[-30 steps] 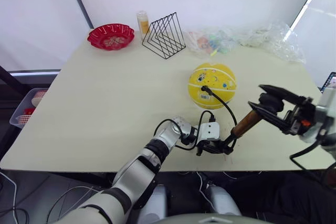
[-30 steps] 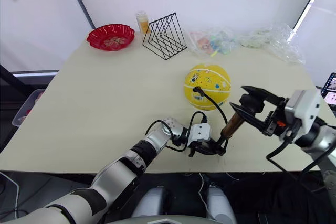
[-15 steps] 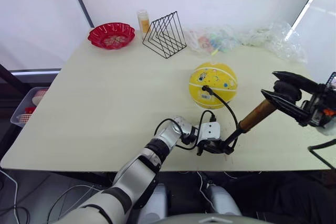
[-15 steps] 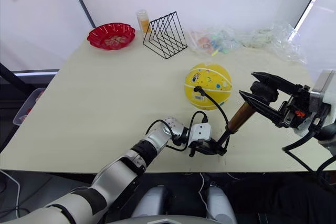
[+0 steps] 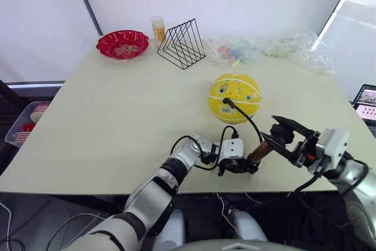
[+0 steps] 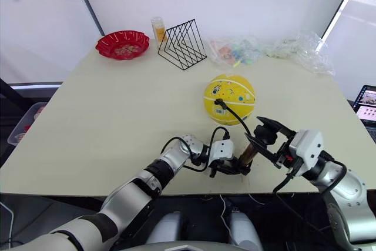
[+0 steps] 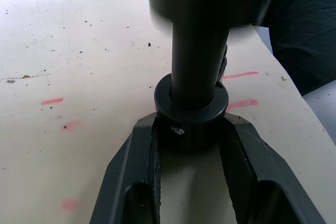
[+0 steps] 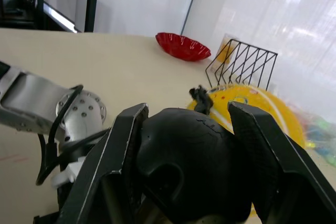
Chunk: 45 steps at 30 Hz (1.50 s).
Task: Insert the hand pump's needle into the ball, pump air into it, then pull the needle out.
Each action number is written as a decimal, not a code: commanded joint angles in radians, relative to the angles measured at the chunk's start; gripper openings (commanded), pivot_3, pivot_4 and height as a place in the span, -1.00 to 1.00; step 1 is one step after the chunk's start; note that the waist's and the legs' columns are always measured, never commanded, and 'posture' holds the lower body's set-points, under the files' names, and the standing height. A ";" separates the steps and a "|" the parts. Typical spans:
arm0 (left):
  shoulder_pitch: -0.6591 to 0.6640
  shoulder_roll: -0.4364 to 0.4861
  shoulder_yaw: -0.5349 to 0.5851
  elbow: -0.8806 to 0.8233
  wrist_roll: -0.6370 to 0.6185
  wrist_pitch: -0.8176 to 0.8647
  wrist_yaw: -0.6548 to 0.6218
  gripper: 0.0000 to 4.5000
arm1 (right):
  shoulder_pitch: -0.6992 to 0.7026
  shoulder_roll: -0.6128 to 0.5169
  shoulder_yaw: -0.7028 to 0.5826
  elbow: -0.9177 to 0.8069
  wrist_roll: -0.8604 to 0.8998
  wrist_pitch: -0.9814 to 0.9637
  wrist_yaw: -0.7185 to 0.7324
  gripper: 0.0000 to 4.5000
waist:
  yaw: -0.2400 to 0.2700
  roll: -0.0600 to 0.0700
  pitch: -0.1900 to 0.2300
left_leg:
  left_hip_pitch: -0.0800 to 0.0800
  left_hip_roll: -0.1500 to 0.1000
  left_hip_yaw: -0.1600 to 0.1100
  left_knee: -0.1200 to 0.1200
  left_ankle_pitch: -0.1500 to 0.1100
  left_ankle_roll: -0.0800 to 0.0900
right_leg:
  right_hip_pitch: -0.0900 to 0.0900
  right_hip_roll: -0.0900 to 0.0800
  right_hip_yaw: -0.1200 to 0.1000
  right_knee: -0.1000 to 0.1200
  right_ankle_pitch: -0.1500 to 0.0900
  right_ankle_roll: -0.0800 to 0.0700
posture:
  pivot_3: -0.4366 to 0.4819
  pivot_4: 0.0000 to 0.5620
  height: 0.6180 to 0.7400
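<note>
While the left gripper (image 5: 239, 167) lies low at the near edge of the cream table (image 5: 117, 116), its two black fingers (image 7: 137, 150) pinch the black base collar of the hand pump (image 5: 259, 151), pinning that end against the tabletop. From there the pump's gold-bronze cylinder leans up and to the right, and its black T-handle (image 8: 184, 166) sits between the fingers of the right gripper (image 5: 282, 137), which close on it from both sides. A thin black hose (image 5: 245, 119) loops from the pump's base up to the yellow ball (image 5: 235, 98), which rests on the table just beyond both grippers. The hose's small black fitting stands on the ball's near upper side; the needle itself is too small to make out. Farther back stand a black wire rack (image 5: 183, 44), a red bowl (image 5: 123, 44) at the far left, a small orange bottle (image 5: 158, 29) between them, and crumpled clear plastic bags (image 5: 276, 48) along the far right.
</note>
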 commanded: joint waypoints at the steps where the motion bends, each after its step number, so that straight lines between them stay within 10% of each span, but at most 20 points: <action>1: 0.047 0.037 -0.048 0.094 0.072 0.077 -0.004 -0.51 | 0.049 0.010 0.114 0.140 -0.108 -0.010 0.027 -0.14 | 0.001 0.000 -0.001 | 0.000 0.000 0.000 -0.001 0.000 0.001 | 0.000 0.000 0.000 0.000 0.000 -0.001 | -0.05 -0.47 1.00; 35: 0.048 0.032 -0.053 0.104 0.077 0.071 -0.012 -0.51 | -0.137 -0.289 -0.475 -0.305 0.526 0.384 -0.086 -0.14 | 0.014 0.009 0.012 | -0.004 -0.003 0.000 -0.004 0.001 0.002 | -0.003 0.003 -0.002 -0.002 -0.002 0.000 | -0.05 -0.47 1.00; 45: 0.047 0.027 -0.053 0.105 0.076 0.073 -0.008 -0.51 | -0.015 -0.248 -0.296 -0.270 0.345 0.389 -0.028 -0.14 | 0.014 0.006 0.012 | -0.004 -0.003 0.001 -0.004 0.001 0.002 | -0.003 0.003 -0.002 -0.003 -0.002 0.000 | -0.05 -0.47 1.00</action>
